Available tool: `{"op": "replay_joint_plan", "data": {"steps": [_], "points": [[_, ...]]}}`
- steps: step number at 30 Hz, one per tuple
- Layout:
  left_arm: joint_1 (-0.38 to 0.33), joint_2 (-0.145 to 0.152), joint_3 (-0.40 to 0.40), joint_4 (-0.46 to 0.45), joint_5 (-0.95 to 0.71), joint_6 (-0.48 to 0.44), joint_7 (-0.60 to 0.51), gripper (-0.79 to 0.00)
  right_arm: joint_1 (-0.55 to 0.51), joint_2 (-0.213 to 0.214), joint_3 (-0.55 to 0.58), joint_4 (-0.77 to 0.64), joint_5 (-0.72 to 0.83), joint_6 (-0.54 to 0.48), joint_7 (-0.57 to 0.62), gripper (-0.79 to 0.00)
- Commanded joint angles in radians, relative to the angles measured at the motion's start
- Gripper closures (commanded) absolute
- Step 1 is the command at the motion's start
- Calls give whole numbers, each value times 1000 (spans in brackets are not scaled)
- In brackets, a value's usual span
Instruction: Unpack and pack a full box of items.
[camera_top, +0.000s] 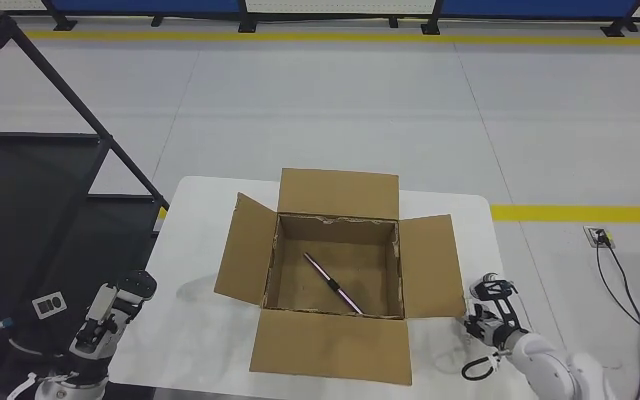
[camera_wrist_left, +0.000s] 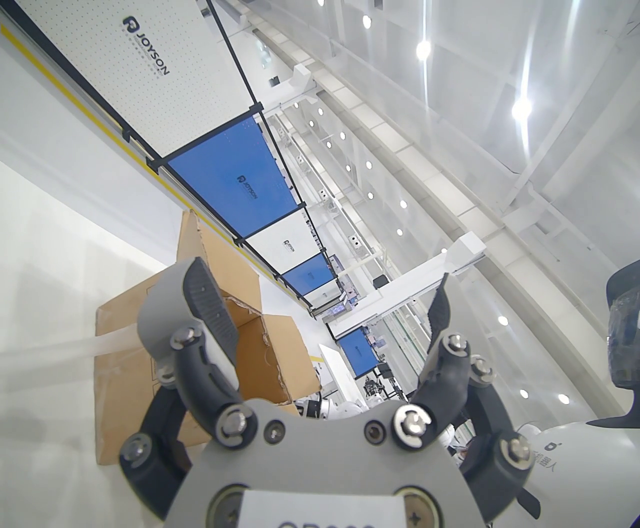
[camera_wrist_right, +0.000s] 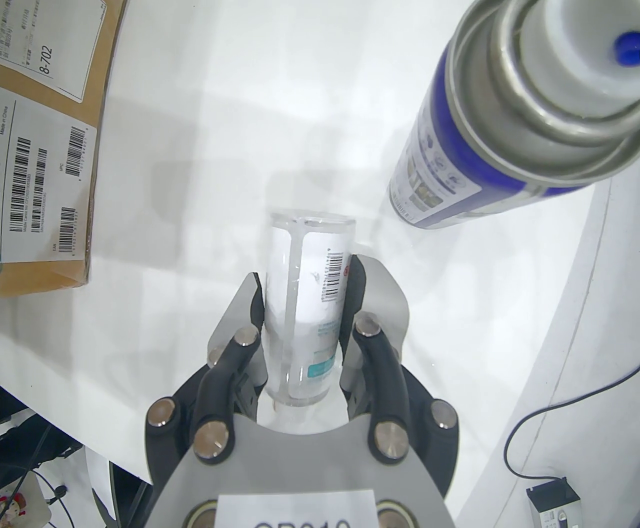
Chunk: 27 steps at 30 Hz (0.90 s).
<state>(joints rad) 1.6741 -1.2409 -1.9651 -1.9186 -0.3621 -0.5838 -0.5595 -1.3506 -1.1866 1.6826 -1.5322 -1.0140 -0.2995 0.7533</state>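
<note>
- Box (camera_top: 340, 195): cardboard, sits mid-table, all four flaps folded out and the top open.
- Pen (camera_top: 332, 283): a slim dark stick lying flat on the box floor, on a diagonal from far-left to near-right.
- Clear bottle (camera_wrist_right: 307, 240): a transparent cylinder with a white label and barcode, outside the box. It rests on the table (camera_wrist_right: 225, 125) off the box's right side, near the near-right box corner (camera_wrist_right: 45, 150).
- Right gripper (camera_wrist_right: 306, 285): opening to let go of the clear bottle with one finger on each side of its body. The bottle's far end sticks out past the fingertips. In the top view it is at the table's near-right edge (camera_top: 490, 305), just beside the right flap.
- Spray can (camera_wrist_right: 450, 165): blue and white with a metal top rim. It stands on the table close to the right gripper and is not touching the bottle.
- Left gripper (camera_wrist_left: 320, 287): fingers spread wide with nothing between them, tilted up toward the ceiling. It is off the table's near-left edge (camera_top: 115, 305), well apart from the box (camera_wrist_left: 265, 350).
</note>
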Motion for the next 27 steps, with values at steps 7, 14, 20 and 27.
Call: {"op": "replay_joint_plan", "data": {"steps": [7, 14, 20, 27], "points": [[0, 0, 0, 0, 0, 0, 0, -785, -7, 5, -9, -6, -6, 24, -13, -357], [0, 0, 0, 0, 0, 0, 0, -785, -103, 10, 36, -145, -3, 53, -104, -394], [0, 0, 0, 0, 0, 0, 0, -785, -279, 4, 111, -461, -16, 157, -297, -785], [0, 0, 0, 0, 0, 0, 0, -785, -316, -4, 4, -769, -189, 243, -377, -785]]}}
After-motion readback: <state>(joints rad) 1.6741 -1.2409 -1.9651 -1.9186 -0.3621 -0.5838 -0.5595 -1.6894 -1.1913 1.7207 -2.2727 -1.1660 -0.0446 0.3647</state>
